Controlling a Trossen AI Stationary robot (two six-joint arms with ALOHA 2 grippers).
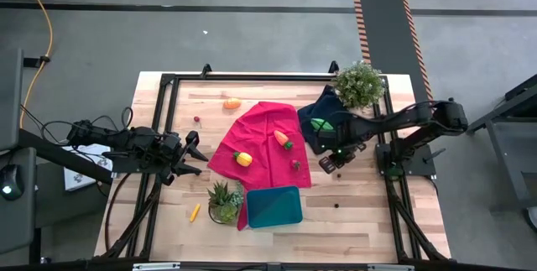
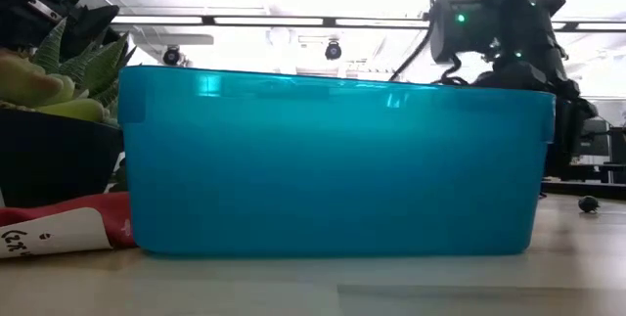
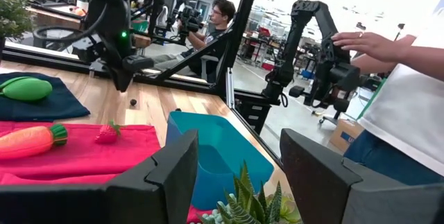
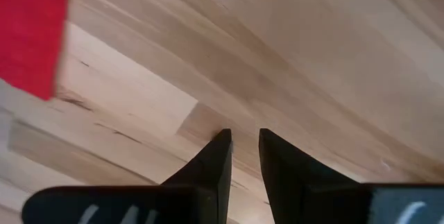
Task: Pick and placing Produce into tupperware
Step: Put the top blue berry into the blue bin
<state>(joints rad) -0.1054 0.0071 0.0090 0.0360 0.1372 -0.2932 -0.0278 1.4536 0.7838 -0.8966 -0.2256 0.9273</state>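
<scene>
The teal tupperware (image 1: 274, 206) stands near the table's near edge and fills the low view (image 2: 333, 159). On the red cloth (image 1: 260, 141) lie the carrot (image 1: 284, 139), a yellow-orange piece (image 1: 243, 158) and a small strawberry (image 1: 295, 164). The green oval (image 1: 320, 124) rests on the navy cloth (image 1: 323, 128). An orange piece (image 1: 232, 103) and the thin yellow stick (image 1: 195, 212) lie on bare wood. My right gripper (image 1: 329, 164) points down at bare wood (image 4: 244, 137) beside the red cloth, its fingers only narrowly apart and empty. My left gripper (image 1: 197, 151) waits open at the table's left (image 3: 239, 161).
A succulent pot (image 1: 223, 201) stands against the tupperware's left side, and a leafy plant (image 1: 359, 84) sits at the far right corner. Small dark balls (image 1: 337, 205) lie on the wood. Beyond the table a person's hand (image 3: 368, 44) rests on another arm.
</scene>
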